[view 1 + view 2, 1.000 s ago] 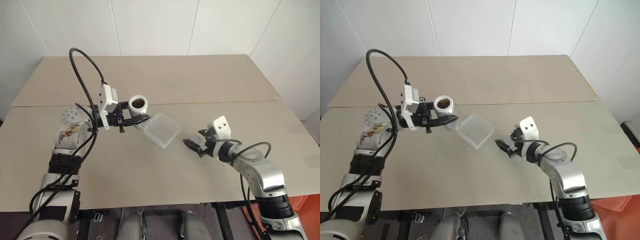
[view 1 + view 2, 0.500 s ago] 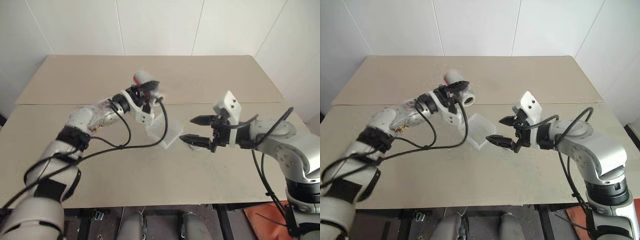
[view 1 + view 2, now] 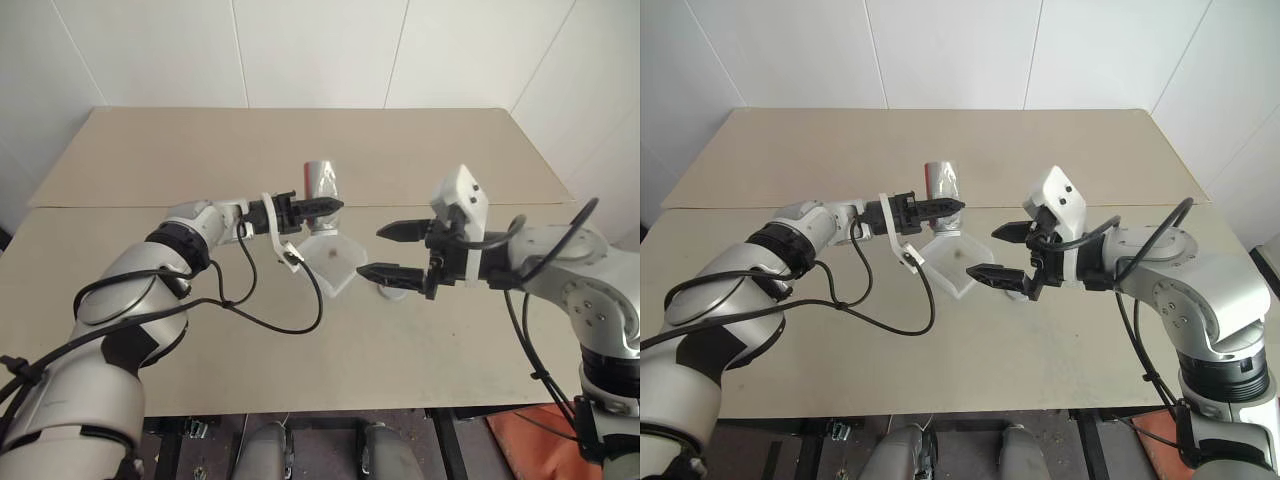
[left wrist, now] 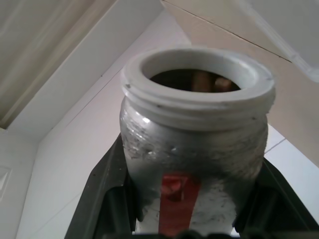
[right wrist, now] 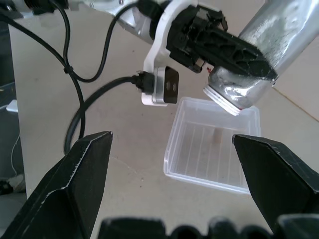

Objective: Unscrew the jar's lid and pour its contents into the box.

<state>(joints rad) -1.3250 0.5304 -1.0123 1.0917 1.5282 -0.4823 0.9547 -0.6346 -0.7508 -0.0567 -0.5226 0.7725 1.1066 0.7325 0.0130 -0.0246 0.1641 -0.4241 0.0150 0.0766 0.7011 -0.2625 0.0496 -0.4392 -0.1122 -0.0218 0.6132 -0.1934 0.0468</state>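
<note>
My left gripper (image 3: pixel 330 205) is shut on the jar (image 3: pixel 320 178), which has a red label and no cap. The jar is tipped mouth-down just above the box (image 3: pixel 337 265), a clear square tub on the table. Brown contents (image 4: pixel 205 79) show inside the jar's mouth in the left wrist view, and one small brown bit (image 5: pixel 218 135) lies in the box. My right gripper (image 3: pixel 372 252) hovers to the right of the box, open and holding nothing. A grey round piece, apparently the lid (image 3: pixel 392 291), lies on the table below it, mostly hidden by the lower finger.
The beige table (image 3: pixel 300 140) has a seam running across it behind the box. White walls stand behind the table. A black cable (image 3: pixel 300 325) from my left wrist loops over the table in front of the box.
My left arm has swung the jar from mouth-up beside the box to mouth-down over it. My right gripper has risen from the table and stays open.
</note>
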